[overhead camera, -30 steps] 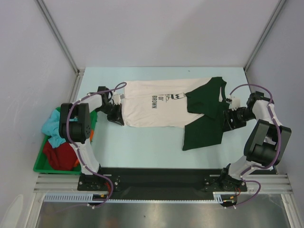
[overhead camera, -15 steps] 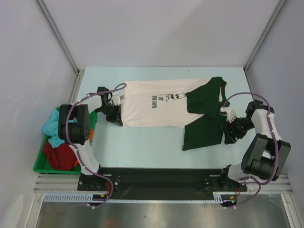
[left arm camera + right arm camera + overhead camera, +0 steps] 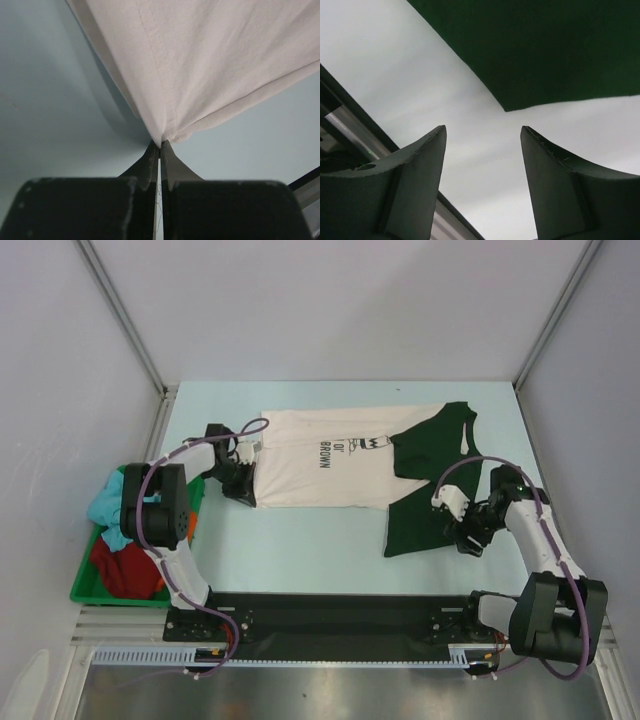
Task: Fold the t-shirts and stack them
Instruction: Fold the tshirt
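The cream t-shirt [image 3: 210, 55] is soft matt knit cloth with a stitched seam and hem, finely creased where it is pinched. Its dark green sleeves are cloth of the same dull finish. The table [image 3: 300, 540] under them is smooth and pale with a faint sheen, the fingers [image 3: 415, 175] of the right gripper [image 3: 482, 131] and of the left gripper [image 3: 160, 145] look like matt, slightly grainy black plastic, the bin [image 3: 82, 590] is smooth green plastic, and the rail [image 3: 115, 623] along the near edge is ribbed bare metal.
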Motion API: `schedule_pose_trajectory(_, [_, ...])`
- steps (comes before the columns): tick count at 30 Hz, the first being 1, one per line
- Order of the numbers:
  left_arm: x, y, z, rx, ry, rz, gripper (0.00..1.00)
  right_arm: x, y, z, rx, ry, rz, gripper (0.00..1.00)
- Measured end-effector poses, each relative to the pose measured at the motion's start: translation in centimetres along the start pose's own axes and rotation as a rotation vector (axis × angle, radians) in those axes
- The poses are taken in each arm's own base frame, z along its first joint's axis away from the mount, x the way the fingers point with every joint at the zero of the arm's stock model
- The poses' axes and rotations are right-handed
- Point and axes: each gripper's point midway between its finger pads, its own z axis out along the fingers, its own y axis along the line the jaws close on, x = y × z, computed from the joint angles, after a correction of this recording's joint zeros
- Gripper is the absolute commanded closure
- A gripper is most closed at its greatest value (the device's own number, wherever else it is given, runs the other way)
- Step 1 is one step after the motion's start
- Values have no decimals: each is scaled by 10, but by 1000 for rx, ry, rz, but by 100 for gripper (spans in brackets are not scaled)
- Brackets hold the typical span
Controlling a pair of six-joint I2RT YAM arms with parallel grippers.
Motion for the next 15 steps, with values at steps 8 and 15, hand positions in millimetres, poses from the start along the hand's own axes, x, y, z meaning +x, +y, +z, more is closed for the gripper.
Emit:
schedule_pose_trajectory(8, [0, -2, 1, -21, 5, 21, 100, 0, 0, 21, 7, 14, -79, 40])
schedule_pose_trajectory(15, [0, -2, 1, -32, 10, 36, 100, 8, 3, 40, 19, 52, -135, 65])
